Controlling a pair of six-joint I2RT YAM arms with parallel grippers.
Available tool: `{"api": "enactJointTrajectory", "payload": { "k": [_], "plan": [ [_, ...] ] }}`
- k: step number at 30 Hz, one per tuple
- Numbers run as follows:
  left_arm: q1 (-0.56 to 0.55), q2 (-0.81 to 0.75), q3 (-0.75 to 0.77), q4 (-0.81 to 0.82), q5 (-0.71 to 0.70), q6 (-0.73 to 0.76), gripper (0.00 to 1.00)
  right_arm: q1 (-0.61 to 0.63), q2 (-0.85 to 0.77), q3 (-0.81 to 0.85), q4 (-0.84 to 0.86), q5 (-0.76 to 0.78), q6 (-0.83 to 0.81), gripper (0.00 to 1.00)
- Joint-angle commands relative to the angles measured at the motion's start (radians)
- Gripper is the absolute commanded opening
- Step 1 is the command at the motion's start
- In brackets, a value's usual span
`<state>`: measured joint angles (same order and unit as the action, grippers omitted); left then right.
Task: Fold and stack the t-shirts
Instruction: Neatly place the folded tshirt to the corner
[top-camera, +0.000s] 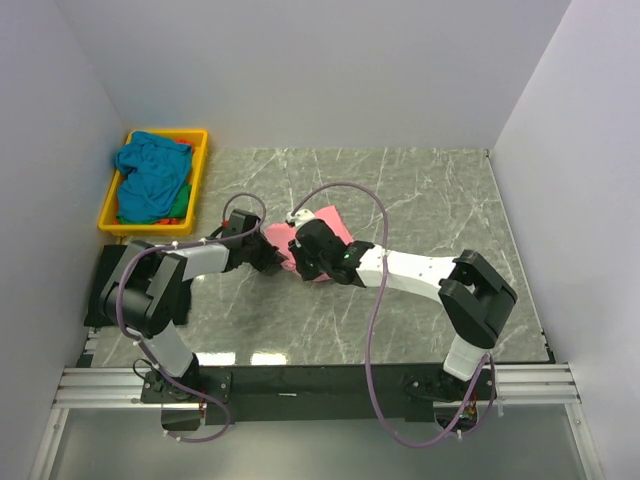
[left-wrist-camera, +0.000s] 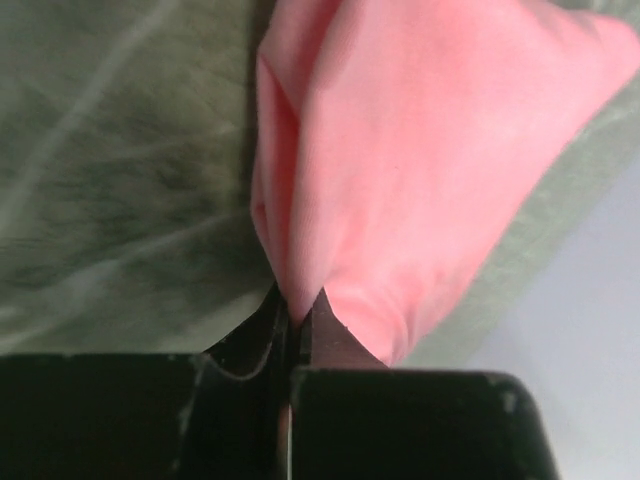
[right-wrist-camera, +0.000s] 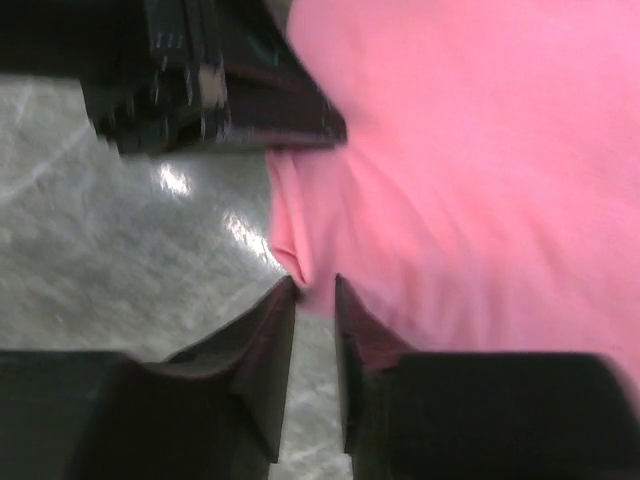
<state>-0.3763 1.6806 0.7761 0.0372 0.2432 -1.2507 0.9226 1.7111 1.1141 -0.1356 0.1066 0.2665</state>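
The salmon pink t-shirt (top-camera: 322, 226) lies bunched on the marble table, mid-left. My left gripper (top-camera: 274, 259) is at its left edge and is shut on a pinched fold of the pink cloth (left-wrist-camera: 400, 160), which hangs out from the closed fingertips (left-wrist-camera: 312, 318). My right gripper (top-camera: 299, 251) meets it from the right. Its jaws stand a narrow gap apart with the shirt's edge (right-wrist-camera: 470, 170) dipping between the tips (right-wrist-camera: 285, 300), and the table shows through the gap. The teal blue t-shirt (top-camera: 150, 175) lies heaped in the tray, with green and orange-red bits (top-camera: 178, 209) under it.
A yellow plastic tray (top-camera: 200, 160) stands at the far left against the left wall. White walls close the table on the left, back and right. The left arm's black gripper body (right-wrist-camera: 170, 80) sits just beyond my right fingers. A cable (top-camera: 360, 200) loops over the right arm.
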Motion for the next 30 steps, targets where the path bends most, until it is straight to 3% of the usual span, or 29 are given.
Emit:
{"api": "enactJointTrajectory", "payload": {
  "k": [1, 5, 11, 20, 30],
  "plan": [
    [0.005, 0.007, 0.084, -0.155, -0.132, 0.157, 0.01, 0.002, -0.074, -0.011, -0.013, -0.039, 0.004, 0.32],
    [0.005, -0.016, 0.104, -0.262, -0.165, 0.314, 0.01, 0.016, -0.143, -0.036, -0.047, 0.016, 0.017, 0.54],
    [0.005, -0.042, 0.172, -0.462, -0.24, 0.517, 0.01, 0.012, -0.28, -0.079, -0.136, 0.028, 0.025, 0.73],
    [0.007, -0.105, 0.252, -0.779, -0.51, 0.675, 0.01, -0.013, -0.476, -0.184, -0.231, 0.027, 0.017, 0.75],
    [0.066, -0.134, 0.357, -1.028, -0.775, 0.723, 0.01, -0.016, -0.654, -0.266, -0.283, 0.024, 0.0, 0.77]
  ]
}}
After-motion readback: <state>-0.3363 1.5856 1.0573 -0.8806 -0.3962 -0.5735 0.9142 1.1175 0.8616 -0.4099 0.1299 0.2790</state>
